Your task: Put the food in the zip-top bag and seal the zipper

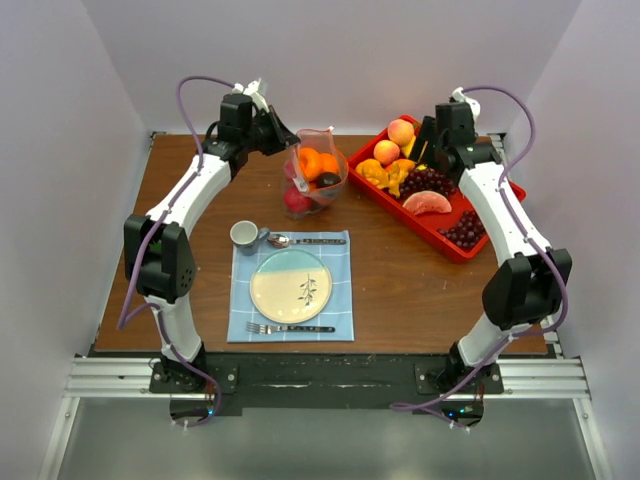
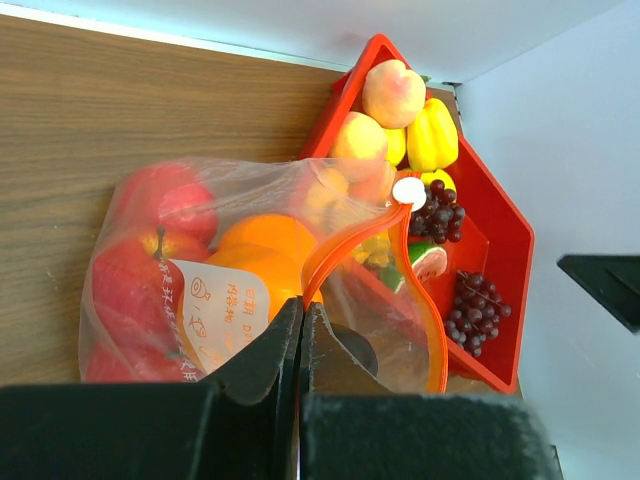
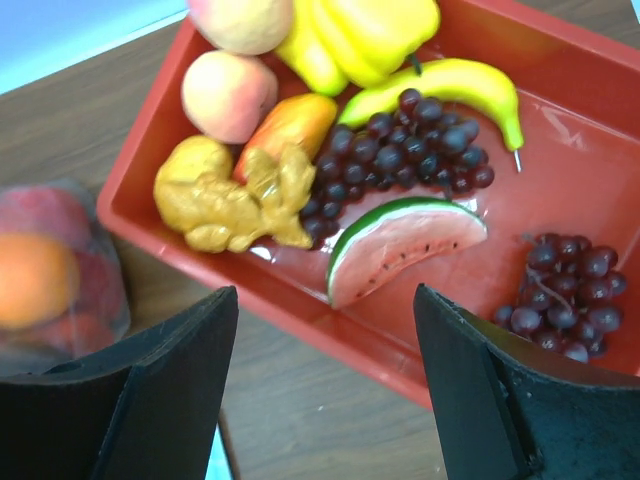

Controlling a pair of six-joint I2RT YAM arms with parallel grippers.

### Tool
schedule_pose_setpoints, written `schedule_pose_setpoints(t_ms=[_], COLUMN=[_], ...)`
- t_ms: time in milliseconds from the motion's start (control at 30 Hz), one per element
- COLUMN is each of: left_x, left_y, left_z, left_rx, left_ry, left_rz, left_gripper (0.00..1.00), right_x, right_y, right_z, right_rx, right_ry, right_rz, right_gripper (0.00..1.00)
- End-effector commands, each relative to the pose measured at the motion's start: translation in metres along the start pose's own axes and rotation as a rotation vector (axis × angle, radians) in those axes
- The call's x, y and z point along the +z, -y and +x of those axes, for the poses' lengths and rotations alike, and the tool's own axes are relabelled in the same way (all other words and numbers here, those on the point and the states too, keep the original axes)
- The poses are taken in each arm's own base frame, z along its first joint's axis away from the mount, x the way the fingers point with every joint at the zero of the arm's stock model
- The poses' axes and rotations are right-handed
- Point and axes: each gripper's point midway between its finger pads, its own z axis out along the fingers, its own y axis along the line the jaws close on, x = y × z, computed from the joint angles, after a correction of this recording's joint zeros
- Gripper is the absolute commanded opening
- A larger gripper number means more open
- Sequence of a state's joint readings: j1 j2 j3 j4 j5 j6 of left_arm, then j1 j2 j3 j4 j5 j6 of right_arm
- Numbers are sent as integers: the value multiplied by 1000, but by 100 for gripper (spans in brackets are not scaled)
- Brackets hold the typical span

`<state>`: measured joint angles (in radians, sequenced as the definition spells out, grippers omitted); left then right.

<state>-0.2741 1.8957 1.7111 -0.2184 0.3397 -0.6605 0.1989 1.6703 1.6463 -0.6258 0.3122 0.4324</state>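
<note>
Pinching the zip-top bag point(image 1: 315, 180) at its zipper point(image 2: 345, 240), the left gripper point(image 2: 300, 312) is clamping shut near the middle of the table's point(image 1: 400, 290) far edge. Apples point(image 2: 150, 260) and oranges point(image 2: 265, 240) are sitting inside the bag. The right gripper point(image 3: 325, 300) is hovering, spread and empty, over the red tray point(image 1: 460, 257) at the far right corner, above the watermelon slice point(image 3: 400, 245) and grapes point(image 3: 400, 140).

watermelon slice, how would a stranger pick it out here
Find the red rectangular plastic tray at the table's far right. The toy watermelon slice lies mid-tray between two bunches of dark purple grapes. It's the only pink half-moon with a green rind.
</note>
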Motion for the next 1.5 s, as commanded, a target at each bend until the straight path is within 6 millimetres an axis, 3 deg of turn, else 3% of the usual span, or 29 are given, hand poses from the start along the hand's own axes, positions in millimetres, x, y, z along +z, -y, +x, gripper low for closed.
schedule_pose_setpoints(t_ms=[0, 33, 100, 267, 367, 533, 567, 633, 667, 733, 767, 867, 1167, 1467], left_x=[-21, -20, -19, -19, -19, -19, -18, -18, -17, -15, -13, -10, -6, -6], left_y=[27, 26, 25, 26, 28, 31, 31, 31, 29, 29, 28, 27, 31, 32], left_z=[-37, -37, -36, -38, -41, -46, -46, -48, -47, -47, -46, -47, -55, -59], left_rx=[59, 56, 60, 69, 69, 67, 69, 69, 68, 67, 64, 64, 68, 77], left_ry=[96, 95, 91, 94, 96, 104, 104, 109, 109, 109, 104, 105, 115, 119], left_rz=[50, 49, 48, 44, 47, 51, 51, 49, 45, 47, 44, 43, 51, 46], left_gripper=[0, 0, 0, 0, 0, 0, 0, 0, 0, 0, 0, 0, 0, 0], right_x=[34, 49, 60, 99, 113, 138, 139, 153, 154, 173, 173, 187, 212, 220], right_y=[-16, -16, -20, -30, -42, -56, -57, -59, -63, -64, -66, -69, -73, -84], right_z=[1, 7, -1, 3, -11, -25, -40, -42, -53, -44, -52, -51, -50, -58], right_rx=[29, 30, 46, 49, 83, 169, 192, 229, 247, 288, 306, 366, 539, 651], right_ry=[-14, -38, -41, -50, -8, 70, 118, 126, 143, 116, 126, 128, 161, 209], right_rz=[-125, -129, -175, -193, -221, -253, -249, -232, -233, -211, -213, -204, -197, -228], right_gripper=[74, 74, 72, 72, 72, 81, 83, 88, 90, 93, 94, 98, 99, 99])
